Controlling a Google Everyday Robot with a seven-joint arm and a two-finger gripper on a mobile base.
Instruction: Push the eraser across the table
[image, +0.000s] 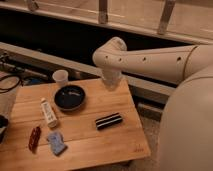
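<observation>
Light wooden table (95, 147) fills the lower left of your view. Behind it, a pale ledge (45, 56), a dark recess, and railing posts (103, 12) along the top.

White arm (150, 62) enters from the right and bends downward at the table's far edge. Gripper (111, 82) hangs there, just right of the dark bowl (69, 97). You cannot tell whether it is released or clenched; nothing is seen in its grasp.

Eraser (108, 120) lies flat on the table, right of centre, on the near side of the gripper and well apart from it. Its long side runs roughly left to right, slightly tilted. Nothing touches it.

White tube (48, 112) lies left of the eraser, by the bowl's near-left side. Blue block (56, 142) is near-left, with a red item (34, 137) beside it. White cup (60, 77) stands at the far edge.
</observation>
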